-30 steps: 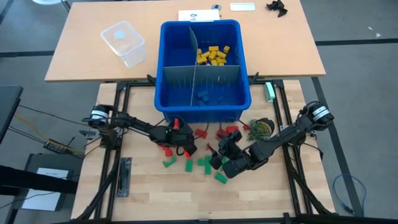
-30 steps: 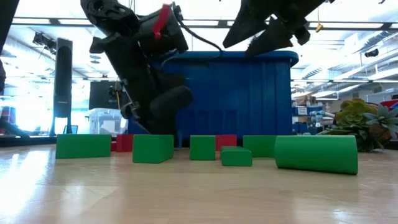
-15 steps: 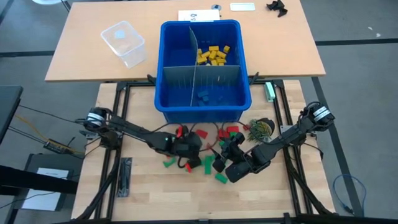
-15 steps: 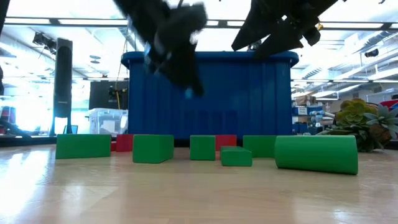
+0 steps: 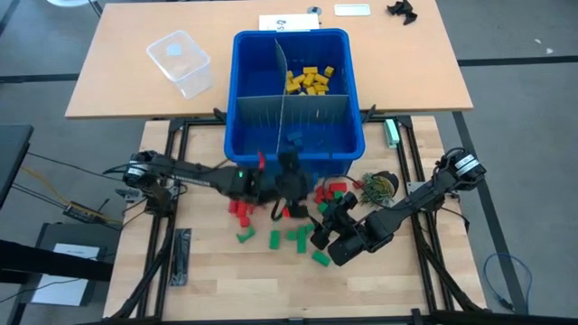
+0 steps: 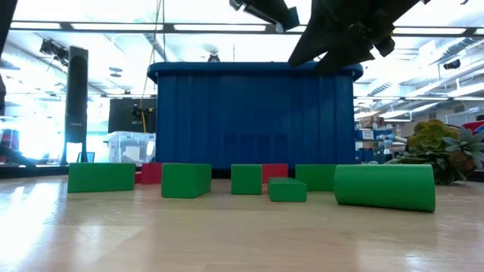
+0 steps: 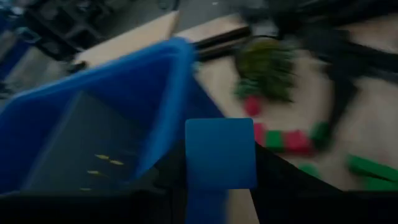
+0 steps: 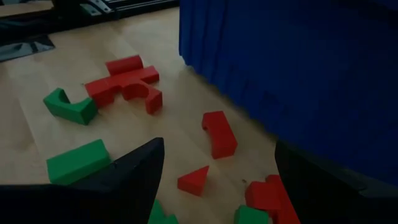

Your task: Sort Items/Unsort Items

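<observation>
Left gripper was clamped on a small blue plastic block, raised at the near wall of the large blue plastic bin. Right gripper hung with fingers spread wide, empty, above scattered red and green toy blocks on the wooden table in front of the bin

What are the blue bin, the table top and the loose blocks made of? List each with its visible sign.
Blue bin: likely moulded plastic, with a smooth, even colour and ribbed wall.
Table top: looks like pale wood or wood laminate, with visible grain and a matte finish.
Green blocks and red blocks: possibly foam or painted wood, with flat matte faces and soft edges. The material is unclear.
</observation>
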Available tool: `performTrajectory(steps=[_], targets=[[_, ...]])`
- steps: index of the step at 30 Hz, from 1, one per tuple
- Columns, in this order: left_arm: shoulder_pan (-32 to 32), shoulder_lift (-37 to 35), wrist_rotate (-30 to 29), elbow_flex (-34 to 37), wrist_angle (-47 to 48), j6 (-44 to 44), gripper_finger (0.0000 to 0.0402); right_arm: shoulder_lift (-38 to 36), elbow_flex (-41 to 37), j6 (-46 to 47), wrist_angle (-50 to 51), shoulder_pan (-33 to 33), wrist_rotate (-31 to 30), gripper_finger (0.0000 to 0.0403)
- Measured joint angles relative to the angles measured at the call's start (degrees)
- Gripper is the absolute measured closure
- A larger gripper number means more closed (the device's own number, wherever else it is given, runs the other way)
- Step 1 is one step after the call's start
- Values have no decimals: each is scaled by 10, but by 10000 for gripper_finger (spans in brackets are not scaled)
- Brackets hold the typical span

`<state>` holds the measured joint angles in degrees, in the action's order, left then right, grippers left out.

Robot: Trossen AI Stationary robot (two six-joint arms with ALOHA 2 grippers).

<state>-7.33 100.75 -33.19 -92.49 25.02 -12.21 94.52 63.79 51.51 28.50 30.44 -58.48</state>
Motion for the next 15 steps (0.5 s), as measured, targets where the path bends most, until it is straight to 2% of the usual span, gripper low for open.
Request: performTrajectory(steps=[4,7,12,15], targets=[[55,0,4,-5,-25,-28,262,0,0,1,-1,0,1,98],[92,0,29,-5,-41,-38,262,0,0,10,0,0,-1,98],[141,0,33,-5,-62,-23,262,0,0,14,0,0,-3,98],[164,0,37,-5,-54,-2,229,0,0,14,-1,0,-3,98]])
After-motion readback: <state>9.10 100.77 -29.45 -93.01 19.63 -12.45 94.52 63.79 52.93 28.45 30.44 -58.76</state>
